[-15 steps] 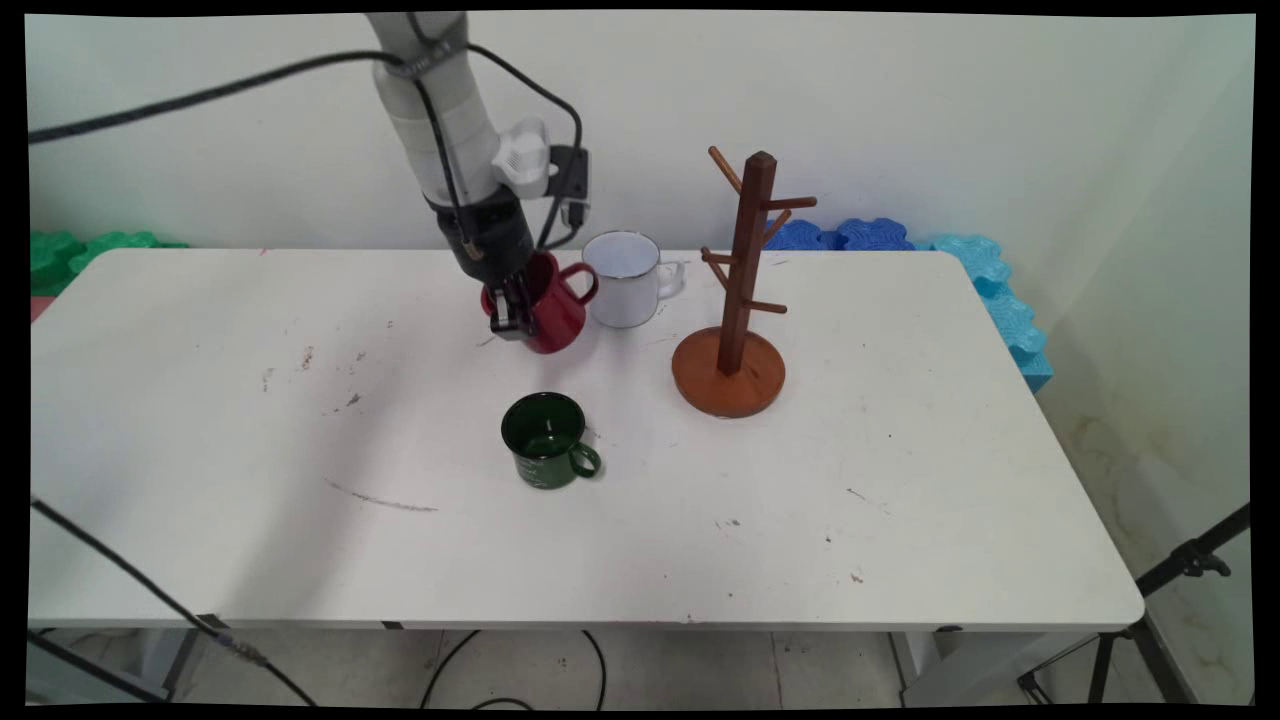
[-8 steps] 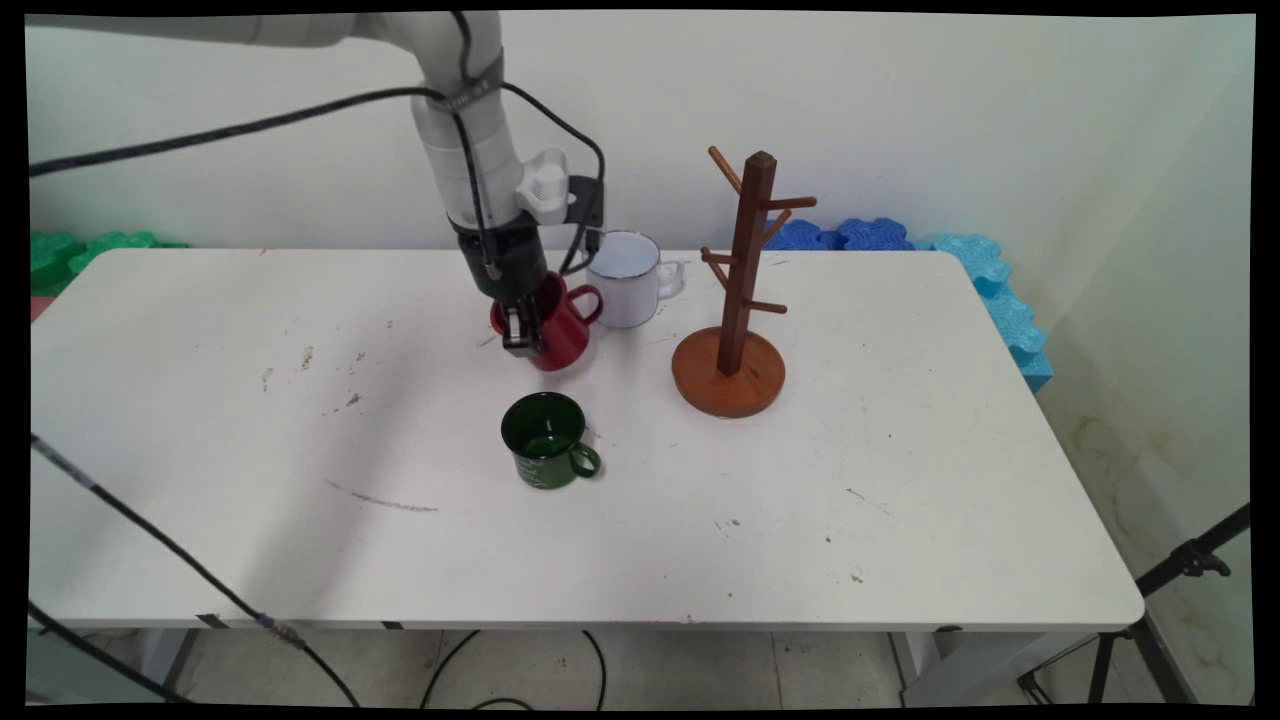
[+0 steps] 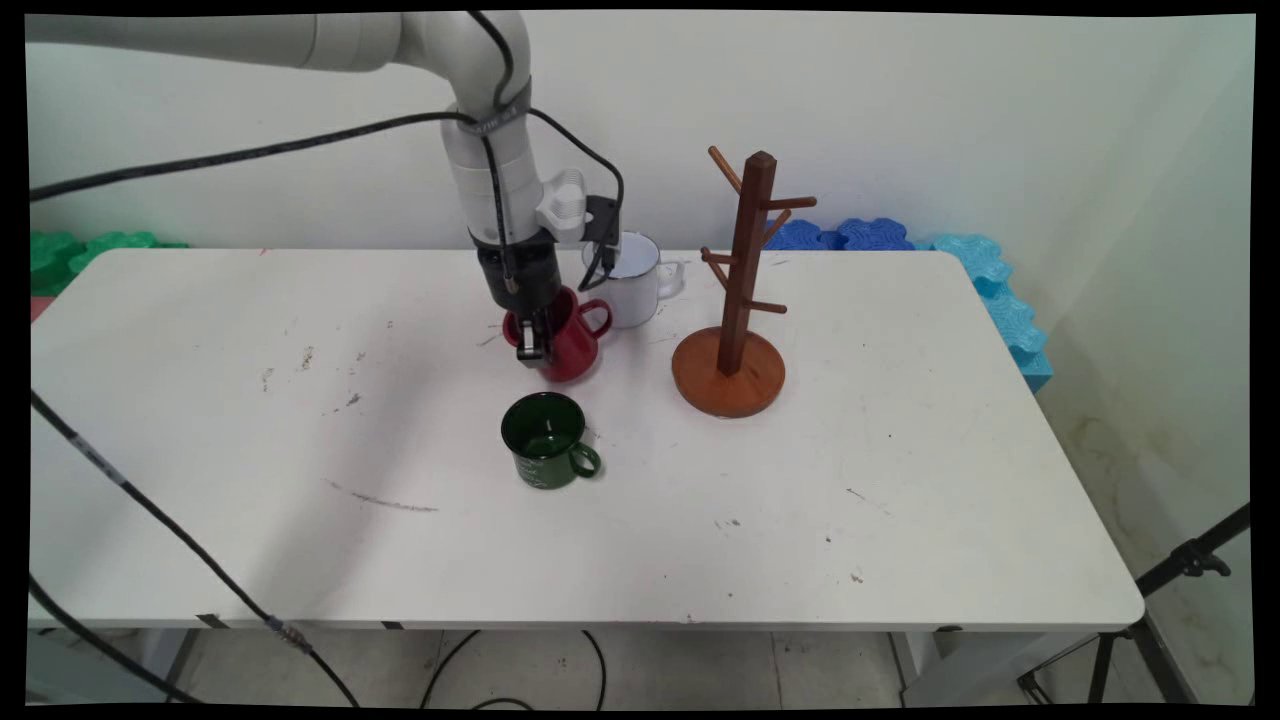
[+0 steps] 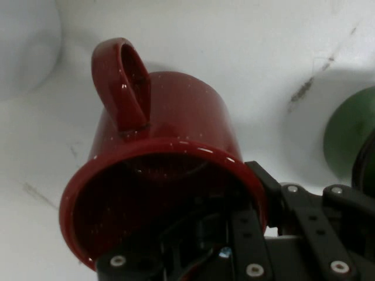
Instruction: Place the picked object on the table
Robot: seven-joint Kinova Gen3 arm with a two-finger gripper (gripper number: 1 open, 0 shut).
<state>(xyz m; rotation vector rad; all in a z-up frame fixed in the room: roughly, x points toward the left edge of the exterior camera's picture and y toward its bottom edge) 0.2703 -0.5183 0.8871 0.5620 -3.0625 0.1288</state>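
My gripper (image 3: pixel 533 345) is shut on the rim of a red mug (image 3: pixel 567 345), one finger inside it and one outside. The mug hangs tilted a little above the table, its handle (image 3: pixel 598 317) pointing right toward the white mug (image 3: pixel 630 282). In the hand view the red mug (image 4: pixel 170 158) fills the middle, its handle (image 4: pixel 120 82) up and its open mouth toward the camera. A green mug (image 3: pixel 545 440) stands on the table just in front of the held mug; its edge (image 4: pixel 348 137) shows at the right of the hand view.
A brown wooden mug tree (image 3: pixel 738 290) with several pegs stands right of the mugs. The white table (image 3: pixel 250 420) has scuff marks at the left. Blue and green foam pieces (image 3: pixel 985 270) lie behind the table against the wall. Black cables (image 3: pixel 150 520) hang at the left.
The arm has lowered the red mug, closer to the table, and the mug now sits less tilted. The other mugs and the tree stayed put.
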